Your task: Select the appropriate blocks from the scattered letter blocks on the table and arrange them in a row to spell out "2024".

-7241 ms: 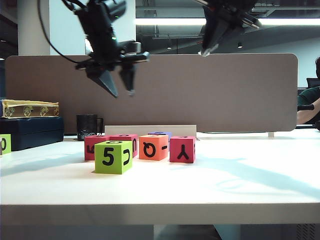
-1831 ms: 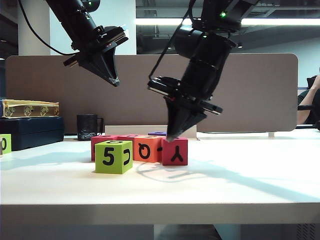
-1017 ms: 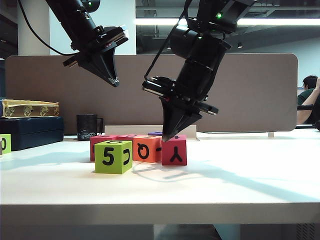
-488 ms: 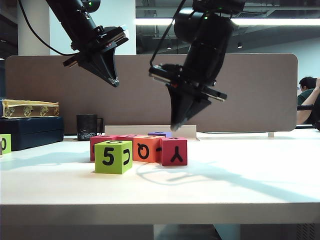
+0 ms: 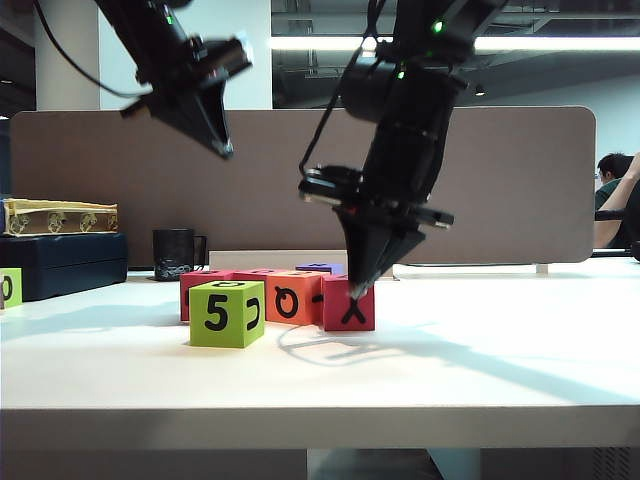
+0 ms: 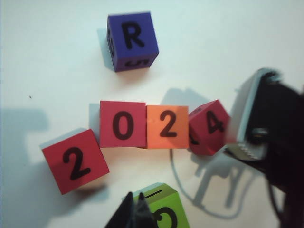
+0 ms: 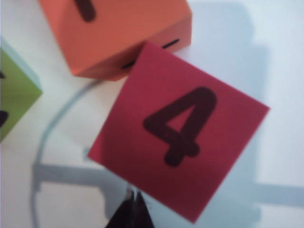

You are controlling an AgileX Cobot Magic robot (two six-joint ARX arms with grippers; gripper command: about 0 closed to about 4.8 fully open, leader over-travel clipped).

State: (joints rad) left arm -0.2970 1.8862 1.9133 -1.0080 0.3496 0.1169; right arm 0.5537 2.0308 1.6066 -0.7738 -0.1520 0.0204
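1. Hanging high over the left part of the table [image 5: 480,370], the left gripper [image 5: 222,148] has its jaws pressed together on nothing; in its own wrist view the tips [image 6: 134,209] hover above the lime-green cube [image 5: 227,314], whose front face reads "5".
2. Behind that cube, seen from above, the first pink-red block [image 6: 75,161] shows "2" on top. It sits skewed and a little out of line with the rest, though its corner is close to the next block.
3. The second pink-red block [image 6: 122,124] reads "0" and touches the orange block [image 6: 167,127], which reads "2" on top and shows "Q" on its front face in the exterior view.
4. The last pink-red block [image 7: 183,145] carries "4" on top and "Y" on its front face. It is turned out of square, one corner against the orange block.
5. The right gripper [image 5: 358,287], closed and empty, has its tip at the front edge of the "4" block, low beside it, on the side facing the exterior camera. This arm is plainly the nearer one, so squaring that block into the row looks like its job: a nudge at the corner.
6. Beyond the row a purple cube [image 6: 131,41] marked "R" stands apart.
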